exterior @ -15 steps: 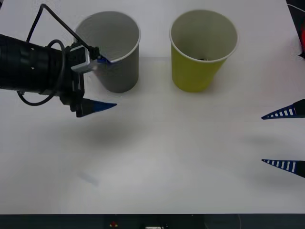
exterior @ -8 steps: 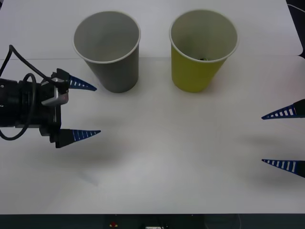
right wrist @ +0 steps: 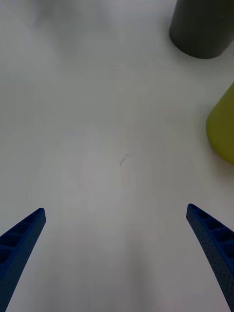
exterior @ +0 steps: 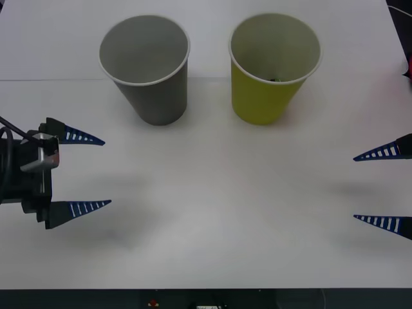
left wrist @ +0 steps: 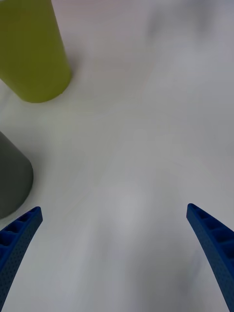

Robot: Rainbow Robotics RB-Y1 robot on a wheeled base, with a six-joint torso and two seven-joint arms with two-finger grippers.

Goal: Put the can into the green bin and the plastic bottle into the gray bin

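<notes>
Over the last second the left gripper (exterior: 90, 172) has drawn back from the rim of the gray bin (exterior: 149, 71) toward the left edge of the table (exterior: 225, 193). It now hangs over the bare surface near that edge, nearer the front than the bins, with its two blue fingers spread wide and nothing between them.

The gray bin stands upright near the back edge, left of centre. No bottle is visible in the part of its pale inside that the front view shows. The green bin (exterior: 273, 71) stands upright just beside it to the right, the two apart with a narrow strip of table between them. A small dark shape sits low inside the green bin against its near wall (exterior: 275, 80); it may be the can, though too little of it shows to be sure.

The right gripper (exterior: 385, 187) waits at the right edge of the table, well apart from both bins, its fingers likewise spread and empty. In the right wrist view the table under it bears a faint small mark (right wrist: 123, 159), and both bins' bases appear at the side.
</notes>
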